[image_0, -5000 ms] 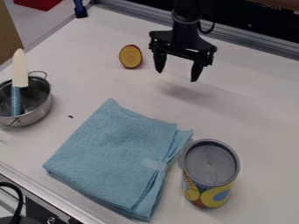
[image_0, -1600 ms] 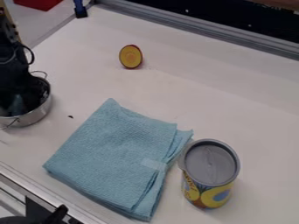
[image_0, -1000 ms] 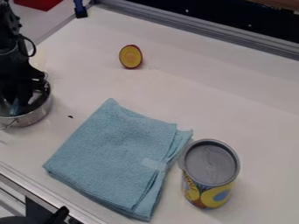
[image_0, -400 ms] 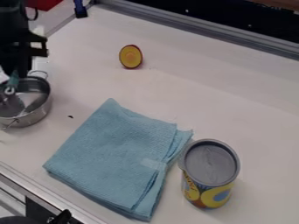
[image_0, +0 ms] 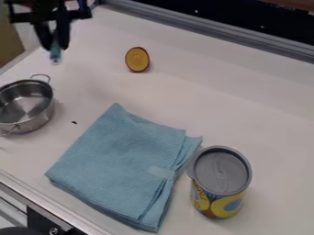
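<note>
Held a slim, teal-handled utensil (image_0: 56,54) in the black hand (image_0: 54,47), closed to a narrow gap around it, above the upper left of the smooth, pale desk (image_0: 257,105). Had a round, shiny metal pot (image_0: 38,122) with thin wire loops lower down at the left. Saw an upright, red-rimmed yellow oval piece (image_0: 137,59) to the right. Farther down, noted a folded, finely textured blue cloth (image_0: 116,165) just beside a cylindrical, grey-topped can (image_0: 224,206).
</note>
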You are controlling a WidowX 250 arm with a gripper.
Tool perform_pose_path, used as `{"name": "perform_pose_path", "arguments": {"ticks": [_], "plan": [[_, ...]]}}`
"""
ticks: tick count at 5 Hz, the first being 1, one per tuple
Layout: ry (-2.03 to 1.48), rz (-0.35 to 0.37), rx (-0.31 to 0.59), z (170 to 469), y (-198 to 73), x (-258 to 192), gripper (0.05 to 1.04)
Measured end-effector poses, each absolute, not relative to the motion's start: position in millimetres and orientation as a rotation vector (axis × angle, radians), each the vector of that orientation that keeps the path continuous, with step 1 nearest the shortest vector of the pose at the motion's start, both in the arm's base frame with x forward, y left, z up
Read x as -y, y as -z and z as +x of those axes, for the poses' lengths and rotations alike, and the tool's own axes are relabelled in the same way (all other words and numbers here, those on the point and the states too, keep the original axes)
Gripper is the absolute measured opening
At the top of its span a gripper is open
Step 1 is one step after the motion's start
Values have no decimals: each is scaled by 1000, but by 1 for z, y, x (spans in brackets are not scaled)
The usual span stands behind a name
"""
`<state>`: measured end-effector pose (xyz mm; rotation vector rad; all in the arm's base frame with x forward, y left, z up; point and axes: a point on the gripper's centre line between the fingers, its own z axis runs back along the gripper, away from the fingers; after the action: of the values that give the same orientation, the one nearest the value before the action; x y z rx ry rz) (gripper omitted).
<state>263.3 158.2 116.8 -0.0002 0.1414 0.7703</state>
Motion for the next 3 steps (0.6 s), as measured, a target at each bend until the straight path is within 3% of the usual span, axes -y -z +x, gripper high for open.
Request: {"name": "perform_pose_path", "arguments": {"ticks": [1,3], "plan": [[-985,-17,-151,274,-116,-137,224],[-1474,-47,-80,293,-99,-72,224]]}}
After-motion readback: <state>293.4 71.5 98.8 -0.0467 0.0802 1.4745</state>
